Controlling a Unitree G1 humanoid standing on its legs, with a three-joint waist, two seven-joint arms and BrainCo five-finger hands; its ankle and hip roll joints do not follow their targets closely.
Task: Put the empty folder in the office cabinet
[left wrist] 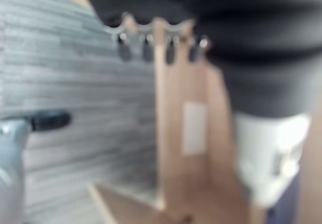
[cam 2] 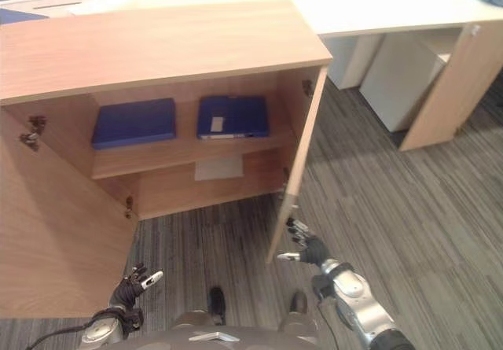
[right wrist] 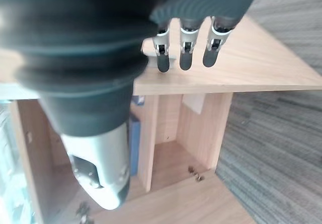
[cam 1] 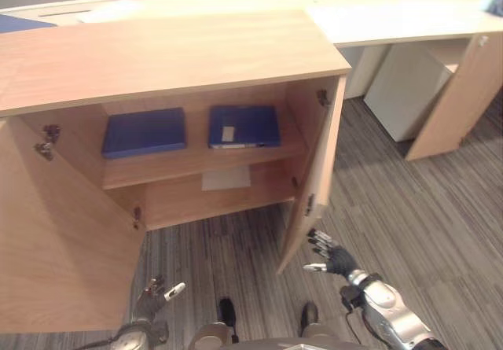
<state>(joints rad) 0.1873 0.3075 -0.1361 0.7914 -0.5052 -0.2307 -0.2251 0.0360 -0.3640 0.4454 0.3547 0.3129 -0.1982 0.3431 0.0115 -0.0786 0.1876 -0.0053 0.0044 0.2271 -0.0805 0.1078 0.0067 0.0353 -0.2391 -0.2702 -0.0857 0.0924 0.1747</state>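
light wood office cabinet (cam 1: 165, 55) both doors open | two flat blue folders (cam 1: 145, 132) (cam 1: 244, 126) on upper shelf | R hand (cam 1: 330, 256) fingers spread, by right door (cam 1: 318, 177) | L hand (cam 1: 153, 299) relaxed open, low near left door (cam 1: 55, 240)

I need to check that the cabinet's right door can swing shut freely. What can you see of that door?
The right door is a flat panel of light wood-look board, hinged to the cabinet's right wall by metal hinges near its top and bottom. It stands wide open, swung out toward the robot, upright over the grey striped carpet. The right hand, fingers straight, is close beside its lower outer corner; contact cannot be told. Nothing else touches the door.
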